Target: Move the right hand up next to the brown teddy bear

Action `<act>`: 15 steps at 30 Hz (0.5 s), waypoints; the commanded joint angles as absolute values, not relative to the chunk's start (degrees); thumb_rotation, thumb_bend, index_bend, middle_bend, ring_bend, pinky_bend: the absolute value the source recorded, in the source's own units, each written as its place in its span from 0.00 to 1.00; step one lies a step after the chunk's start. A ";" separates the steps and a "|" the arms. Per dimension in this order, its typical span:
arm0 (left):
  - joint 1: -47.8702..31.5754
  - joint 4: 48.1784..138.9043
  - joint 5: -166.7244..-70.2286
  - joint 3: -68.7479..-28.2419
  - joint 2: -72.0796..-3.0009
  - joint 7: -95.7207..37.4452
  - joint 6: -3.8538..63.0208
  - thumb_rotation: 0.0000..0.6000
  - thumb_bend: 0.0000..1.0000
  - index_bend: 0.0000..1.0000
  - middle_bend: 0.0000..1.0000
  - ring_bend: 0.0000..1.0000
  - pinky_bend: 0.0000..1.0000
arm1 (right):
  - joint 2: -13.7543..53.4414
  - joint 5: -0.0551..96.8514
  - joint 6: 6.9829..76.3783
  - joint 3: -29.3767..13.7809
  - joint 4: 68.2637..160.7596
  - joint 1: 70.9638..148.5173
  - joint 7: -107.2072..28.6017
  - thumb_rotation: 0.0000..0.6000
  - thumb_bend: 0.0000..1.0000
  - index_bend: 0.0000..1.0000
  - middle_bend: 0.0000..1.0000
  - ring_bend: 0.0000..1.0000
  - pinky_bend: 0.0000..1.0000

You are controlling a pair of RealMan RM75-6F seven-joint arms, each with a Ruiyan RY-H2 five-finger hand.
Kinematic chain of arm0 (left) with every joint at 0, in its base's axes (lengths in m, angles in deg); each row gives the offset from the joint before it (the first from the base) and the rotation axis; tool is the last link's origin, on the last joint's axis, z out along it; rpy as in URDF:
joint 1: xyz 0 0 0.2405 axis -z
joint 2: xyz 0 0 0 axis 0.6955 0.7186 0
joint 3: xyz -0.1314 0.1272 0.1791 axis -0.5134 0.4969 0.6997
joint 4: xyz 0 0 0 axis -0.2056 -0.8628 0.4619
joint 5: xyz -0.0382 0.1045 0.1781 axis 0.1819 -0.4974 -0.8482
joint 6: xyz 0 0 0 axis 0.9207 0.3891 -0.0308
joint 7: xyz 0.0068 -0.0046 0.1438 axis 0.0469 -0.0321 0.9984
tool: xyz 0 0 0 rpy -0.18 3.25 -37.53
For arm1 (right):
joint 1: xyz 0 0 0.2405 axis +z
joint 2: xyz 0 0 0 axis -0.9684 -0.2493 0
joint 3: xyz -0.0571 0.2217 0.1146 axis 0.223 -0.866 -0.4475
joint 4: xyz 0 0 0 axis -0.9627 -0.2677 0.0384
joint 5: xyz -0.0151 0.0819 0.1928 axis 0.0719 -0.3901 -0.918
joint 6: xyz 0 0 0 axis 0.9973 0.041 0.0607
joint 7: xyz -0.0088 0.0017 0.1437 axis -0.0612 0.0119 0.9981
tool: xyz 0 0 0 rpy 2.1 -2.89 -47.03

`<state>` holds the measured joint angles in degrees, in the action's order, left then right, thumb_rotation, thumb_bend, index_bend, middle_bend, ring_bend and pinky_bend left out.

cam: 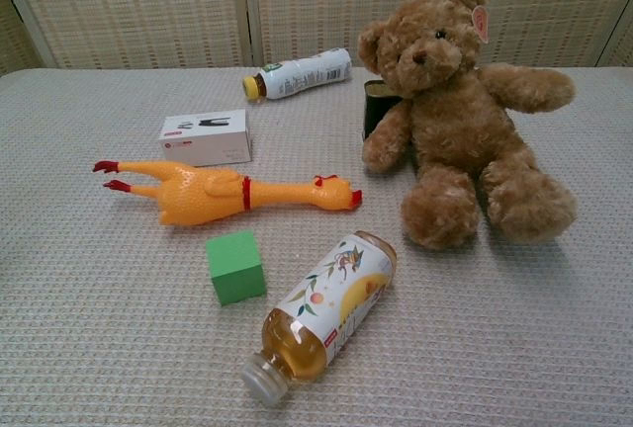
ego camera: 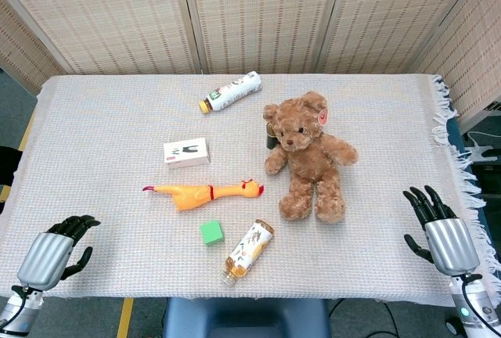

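The brown teddy bear (ego camera: pixel 307 158) sits upright right of the table's middle, and it fills the upper right of the chest view as teddy bear (cam: pixel 460 111). My right hand (ego camera: pixel 438 228) hovers at the table's near right corner, well to the right of and nearer than the bear, fingers spread and holding nothing. My left hand (ego camera: pixel 56 248) is at the near left corner, fingers loosely curled and apart, empty. Neither hand shows in the chest view.
A small dark object (ego camera: pixel 270 138) stands against the bear's side. A rubber chicken (ego camera: pixel 205 192), green cube (ego camera: pixel 211 232), juice bottle (ego camera: pixel 248 251), white box (ego camera: pixel 186 152) and a lying white bottle (ego camera: pixel 231 91) are spread left of the bear. The tablecloth's fringed edge (ego camera: pixel 454 150) runs along the right.
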<state>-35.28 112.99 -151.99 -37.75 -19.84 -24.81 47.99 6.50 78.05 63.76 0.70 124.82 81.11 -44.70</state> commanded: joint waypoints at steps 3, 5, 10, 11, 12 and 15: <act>-35.14 112.55 -151.55 -37.80 -19.88 -25.03 47.49 1.00 0.44 0.26 0.23 0.22 0.42 | 11.51 79.17 66.16 -1.99 118.72 83.04 -42.58 1.00 0.15 0.18 0.08 0.00 0.34; -35.39 112.78 -150.60 -38.09 -19.47 -26.06 47.67 1.00 0.44 0.26 0.23 0.22 0.42 | 18.28 78.85 66.53 -6.34 109.90 87.31 -40.55 1.00 0.15 0.22 0.08 0.00 0.34; -35.54 113.04 -151.32 -37.96 -19.21 -26.06 48.31 1.00 0.44 0.27 0.23 0.22 0.42 | 25.87 77.32 64.58 -9.71 97.91 92.89 -39.92 1.00 0.15 0.24 0.08 0.00 0.34; -35.54 113.16 -151.41 -37.93 -19.22 -25.91 48.32 1.00 0.44 0.27 0.23 0.22 0.42 | 26.68 77.09 63.93 -10.05 96.53 93.84 -40.14 1.00 0.15 0.24 0.08 0.00 0.34; -35.56 113.20 -151.57 -37.88 -19.26 -25.71 48.38 1.00 0.44 0.27 0.23 0.22 0.42 | 27.41 76.84 63.19 -10.32 95.31 94.73 -40.29 1.00 0.15 0.25 0.08 0.00 0.34; -35.59 113.34 -151.83 -37.65 -19.27 -25.06 48.25 1.00 0.44 0.27 0.23 0.22 0.42 | 29.66 76.44 61.11 -10.74 91.42 97.62 -40.27 1.00 0.15 0.26 0.08 0.00 0.35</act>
